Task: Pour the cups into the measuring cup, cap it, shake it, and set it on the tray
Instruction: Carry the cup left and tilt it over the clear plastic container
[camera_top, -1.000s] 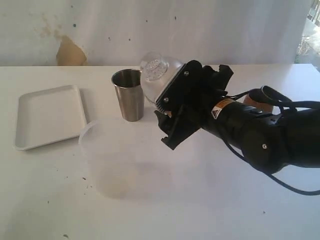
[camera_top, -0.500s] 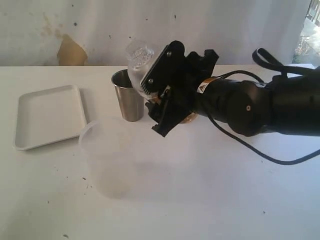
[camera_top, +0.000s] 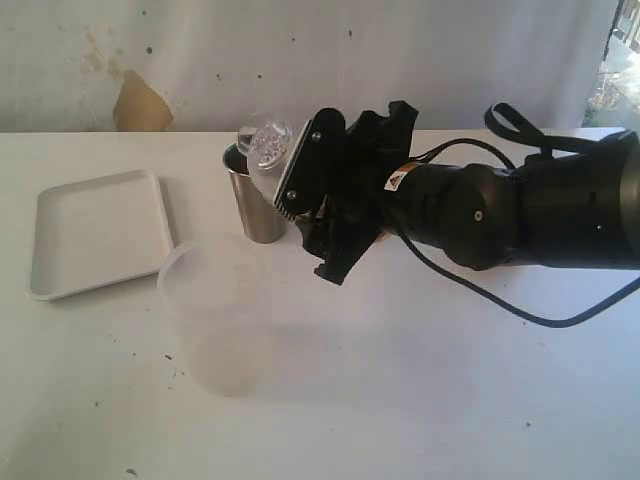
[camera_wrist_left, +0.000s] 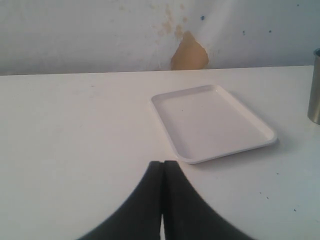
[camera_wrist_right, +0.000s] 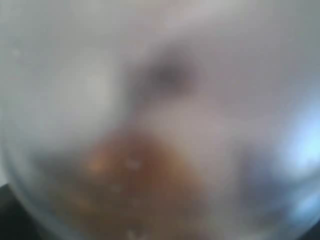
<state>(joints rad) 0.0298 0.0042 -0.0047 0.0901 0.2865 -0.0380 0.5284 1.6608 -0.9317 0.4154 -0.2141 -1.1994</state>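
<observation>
**Exterior view.** The right end effector (camera_top: 312, 212) is clamping a clear plastic vessel, taken to be the measuring cup (camera_top: 266, 142). It is holding the cup in the air, tipped onto its side, with the rounded base jutting out past the fingertips. The steel tumbler (camera_top: 256, 200) is standing upright on the desk (camera_top: 450, 400) just beyond those fingertips. Its rim is right beside the cup's base, and whether the two are touching cannot be told. A frosted cup (camera_top: 205, 315) is standing near, lower than the fingertips. The tray (camera_top: 95, 232) is lying well apart, left of the tumbler, and is bearing nothing. The wooden cup is not showing here.

**Left wrist view.** The left end effector (camera_wrist_left: 162, 166) is clenched on nothing, and the tray is lying ahead of its tips, apart from them.

**Right wrist view.** A blurred clear wall is filling the picture, with a brown smudge behind or inside it. Which of the two cannot be told.

**Progress.** The work appears to be only starting. The measuring cup is in hand, but no pour is showing as done. Capping, shaking and setting the cup on the tray all seem to be waiting.
</observation>
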